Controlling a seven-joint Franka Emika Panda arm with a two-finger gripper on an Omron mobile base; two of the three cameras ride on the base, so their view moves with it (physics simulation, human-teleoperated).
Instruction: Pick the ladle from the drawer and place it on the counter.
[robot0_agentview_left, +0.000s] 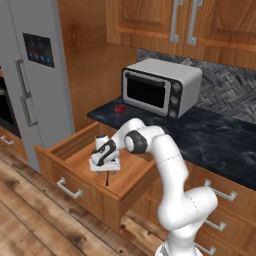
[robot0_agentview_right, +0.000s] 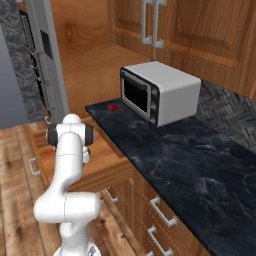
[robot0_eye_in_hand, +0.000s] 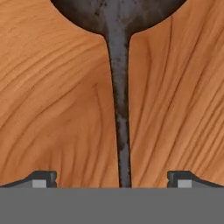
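Tool (robot0_eye_in_hand: 112, 179) down inside the open drawer (robot0_agentview_left: 75, 150), jaws spread wide apart, nothing clamped between them. In the hand view the two fingertips (robot0_eye_in_hand: 41, 178) stand at either side of the ladle (robot0_eye_in_hand: 119, 109) handle, clear of it on both sides.

Landmark: the drawer. Left of it, a grey fridge (robot0_agentview_left: 35, 75) stands on the wooden floor (robot0_agentview_left: 30, 220). The drawer is pulled out over that floor, silver bar handle (robot0_agentview_left: 69, 188) on its front. The ladle lies flat on the drawer's wooden bottom: dark thin handle running straight between the jaws, round bowl at the far end, cut off by the top edge of the hand view. In the left base view a short stretch of the handle shows just below the tool.

Behind and right of the drawer runs the dark surface (robot0_agentview_left: 220, 145). On it, a small red object (robot0_agentview_left: 120, 109), then a white microwave (robot0_agentview_left: 160, 86) further right. Wooden wall cabinets (robot0_agentview_left: 200, 25) hang above.
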